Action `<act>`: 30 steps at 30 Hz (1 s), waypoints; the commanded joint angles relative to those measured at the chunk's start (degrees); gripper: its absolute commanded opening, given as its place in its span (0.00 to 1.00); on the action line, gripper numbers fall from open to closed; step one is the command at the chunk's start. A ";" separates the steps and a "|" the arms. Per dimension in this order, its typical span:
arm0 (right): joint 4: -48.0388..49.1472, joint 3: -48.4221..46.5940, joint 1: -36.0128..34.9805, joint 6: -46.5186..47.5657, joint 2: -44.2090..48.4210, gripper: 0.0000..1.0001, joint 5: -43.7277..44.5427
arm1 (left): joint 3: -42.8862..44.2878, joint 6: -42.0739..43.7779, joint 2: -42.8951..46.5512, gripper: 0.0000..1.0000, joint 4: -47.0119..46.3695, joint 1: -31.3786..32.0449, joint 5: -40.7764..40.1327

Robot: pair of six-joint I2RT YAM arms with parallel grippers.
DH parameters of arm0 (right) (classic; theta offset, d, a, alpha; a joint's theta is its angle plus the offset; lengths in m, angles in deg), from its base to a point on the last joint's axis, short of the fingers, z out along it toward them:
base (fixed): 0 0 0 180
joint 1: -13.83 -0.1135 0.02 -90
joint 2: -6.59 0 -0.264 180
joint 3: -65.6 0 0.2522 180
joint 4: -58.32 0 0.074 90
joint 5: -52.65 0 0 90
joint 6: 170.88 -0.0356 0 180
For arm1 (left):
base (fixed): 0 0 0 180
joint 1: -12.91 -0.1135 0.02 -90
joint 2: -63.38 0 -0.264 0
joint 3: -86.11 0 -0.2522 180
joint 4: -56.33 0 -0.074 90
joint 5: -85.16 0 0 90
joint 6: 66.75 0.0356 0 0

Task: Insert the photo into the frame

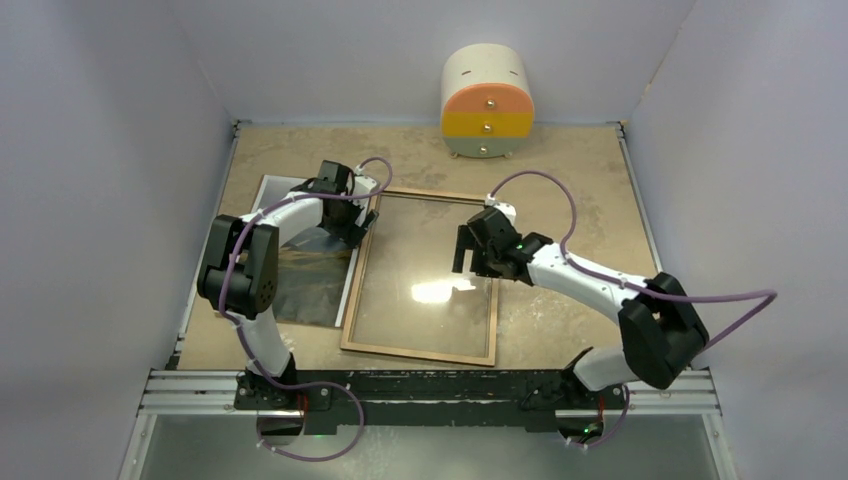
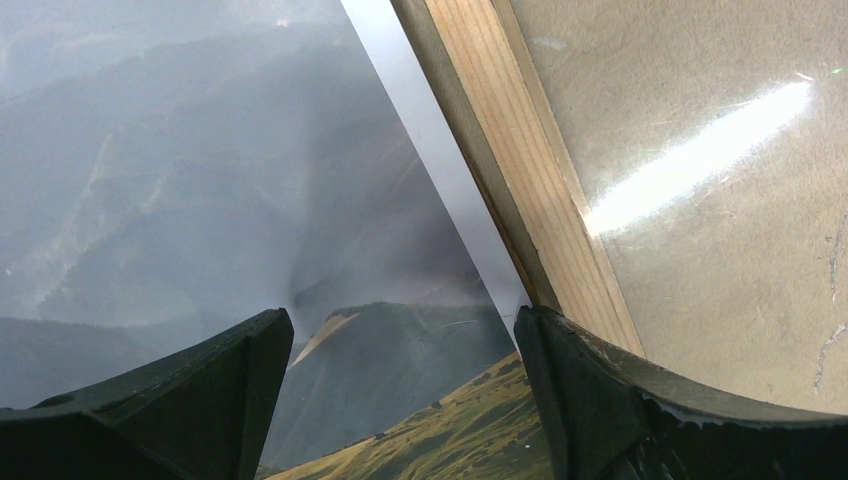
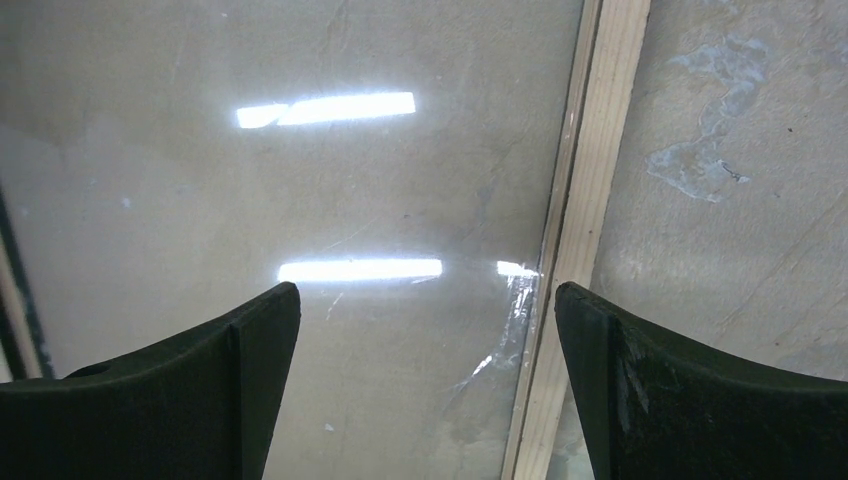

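Frame [image 1: 420, 353]: lies wood side up on the table [image 1: 570, 170]. Its rails enclose only a glass pane [image 3: 300, 180], and the tabletop shows through.
Photo [image 1: 305, 285]: outside the frame, picture side up, at its left — the white border runs along the left rail.
Drawer unit [image 1: 487, 100]: at the far edge, with three drawers shut and contents hidden.
Left gripper [image 1: 358, 225]: jaws spread, empty, above the photo's border and the left rail.
Right gripper [image 1: 465, 250]: jaws spread wide, empty, over the glass by the right rail.
Wrist views alone: wood grain and lamp glare — the drawer unit appears only from above.
Open room: table surface right of the frame and beyond it.
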 commanded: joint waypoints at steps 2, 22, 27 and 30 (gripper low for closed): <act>0.28 -2.74 3.43 -0.54 6.38 0.99 -4.89 | -2.30 -0.56 -1.47 0.90 0.91 1.61 2.41; 2.97 3.17 15.55 0.93 14.72 0.99 -17.41 | 7.06 1.19 -4.00 0.90 3.74 8.88 -2.06; 5.37 -2.88 8.03 1.40 8.84 0.99 -12.49 | 3.61 3.96 -2.07 0.90 2.60 6.13 -6.10; 4.96 -9.65 1.39 0.56 2.39 0.97 -8.66 | 2.81 4.36 -0.68 0.91 3.39 2.19 -4.17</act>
